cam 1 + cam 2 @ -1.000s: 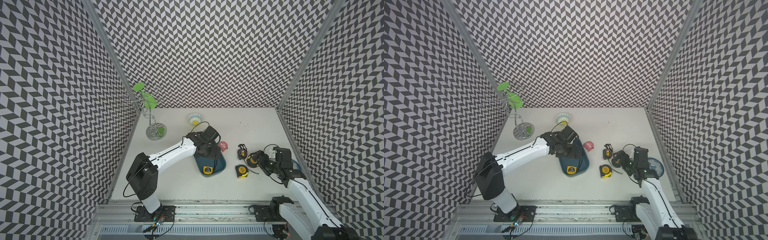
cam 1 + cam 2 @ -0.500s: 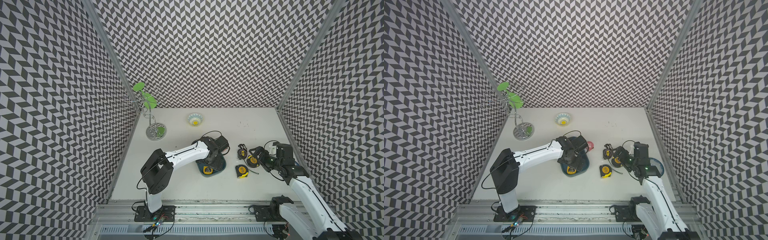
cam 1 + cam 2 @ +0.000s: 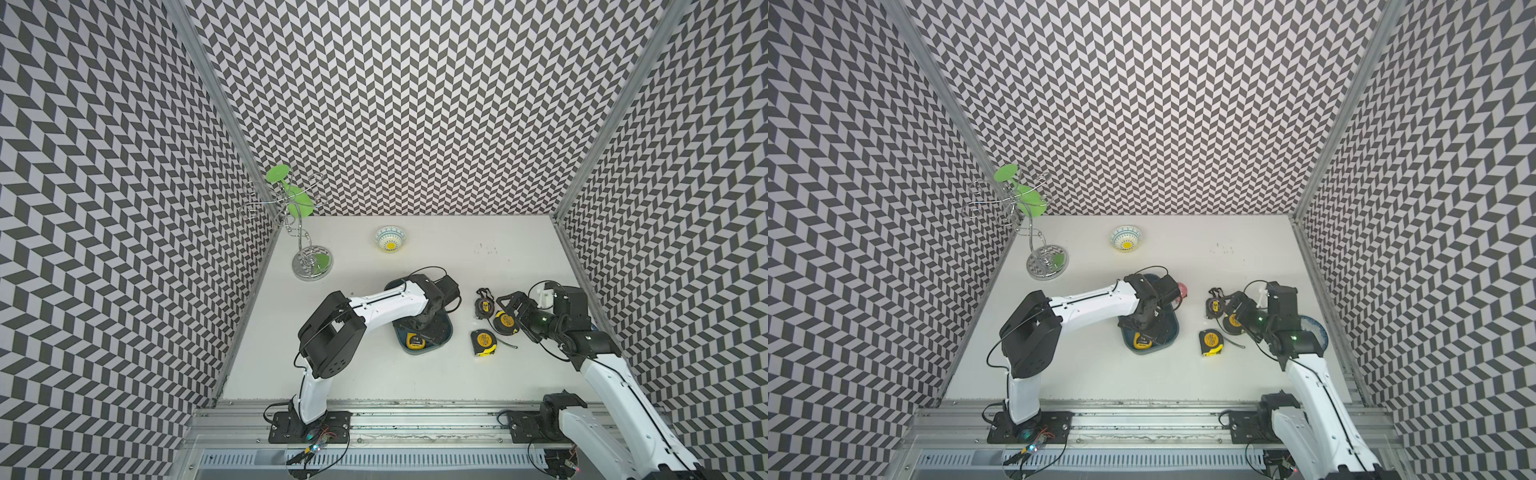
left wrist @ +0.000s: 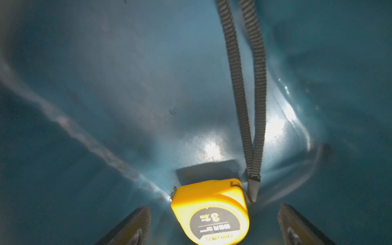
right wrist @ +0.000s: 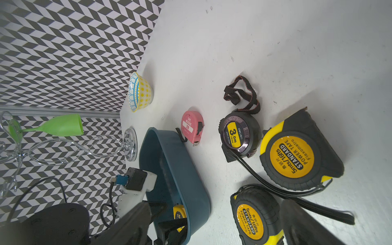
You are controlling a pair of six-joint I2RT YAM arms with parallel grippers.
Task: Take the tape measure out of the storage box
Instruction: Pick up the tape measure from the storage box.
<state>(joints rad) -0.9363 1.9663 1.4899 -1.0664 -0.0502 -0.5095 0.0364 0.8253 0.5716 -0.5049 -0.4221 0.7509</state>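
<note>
Left wrist view: my left gripper (image 4: 214, 231) has dropped into the storage box (image 4: 127, 95) from above it a second ago, jaws spread wide either side of the yellow tape measure (image 4: 210, 214) on the box floor, bottom centre of frame. I judge closing comes next; the right gripper (image 3: 510, 306) waits spread and empty.

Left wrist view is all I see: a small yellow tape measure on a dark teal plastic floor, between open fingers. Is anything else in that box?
Observer: In both top views the shallow dark teal plastic storage box shows only that small yellow tape measure, though the left arm hides part of it.
Operator: Where is the right gripper?
Observer: The right gripper hangs open by a black-and-yellow tape measure on the white table, outside the box.
</note>
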